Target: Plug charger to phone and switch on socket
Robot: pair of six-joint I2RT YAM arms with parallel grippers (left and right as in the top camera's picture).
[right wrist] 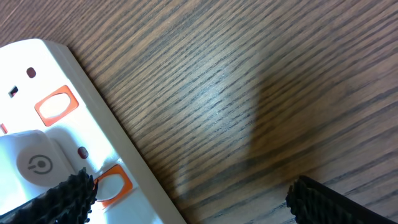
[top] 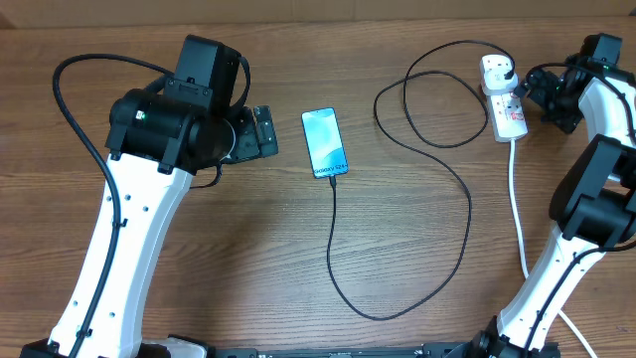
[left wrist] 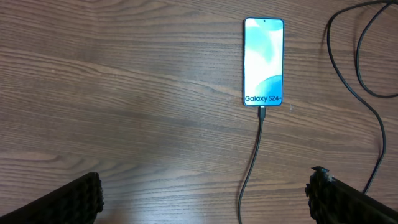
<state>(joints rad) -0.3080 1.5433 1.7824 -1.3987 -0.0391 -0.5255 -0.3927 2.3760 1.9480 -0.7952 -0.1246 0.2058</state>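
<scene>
The phone (top: pixel 324 142) lies flat at the table's middle, screen lit blue-teal. In the left wrist view the phone (left wrist: pixel 263 62) has the charger's small connector (left wrist: pixel 262 113) plugged into its bottom edge. The thin black charger cable (top: pixel 467 214) loops across the table to the white socket (top: pixel 503 104) at the far right, where a white plug (right wrist: pixel 34 165) sits in it. My left gripper (top: pixel 263 131) is open and empty, left of the phone. My right gripper (right wrist: pixel 193 199) is open, with one finger over the socket (right wrist: pixel 93 124) beside an orange-red switch (right wrist: pixel 112 183).
The socket's thick white cord (top: pixel 517 209) runs down the right side toward the front edge. A second orange-red switch (right wrist: pixel 56 104) shows farther along the strip. The table is bare brown wood (top: pixel 219 259).
</scene>
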